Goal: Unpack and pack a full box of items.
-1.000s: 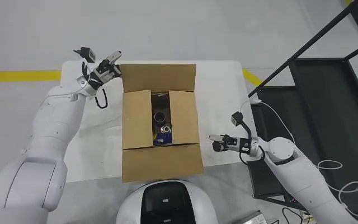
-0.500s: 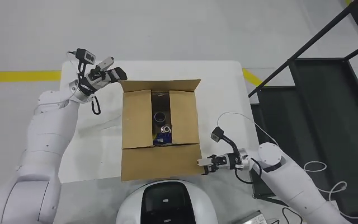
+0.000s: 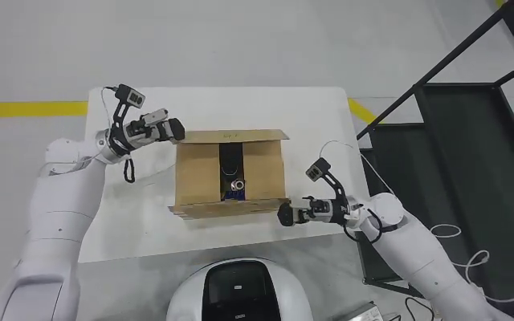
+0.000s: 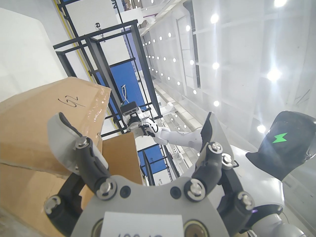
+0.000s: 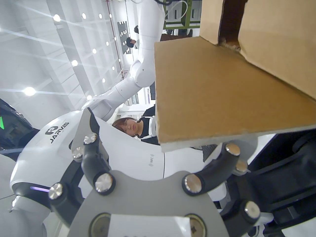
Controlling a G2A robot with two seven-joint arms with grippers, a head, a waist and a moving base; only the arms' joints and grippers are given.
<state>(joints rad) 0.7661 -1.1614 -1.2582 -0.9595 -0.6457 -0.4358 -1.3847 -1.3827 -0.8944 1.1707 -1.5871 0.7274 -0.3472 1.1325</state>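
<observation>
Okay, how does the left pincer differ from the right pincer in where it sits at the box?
The left pincer is at the far left corner of the box, beside the far flap. The right pincer is at the near right corner, beside the near flap. The left pincer points toward the box's right side, the right pincer toward its left. Both are open, each close to a flap that stands up.

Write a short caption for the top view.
Left tool and right tool at opposite flaps of a cardboard box on a white table.
</observation>
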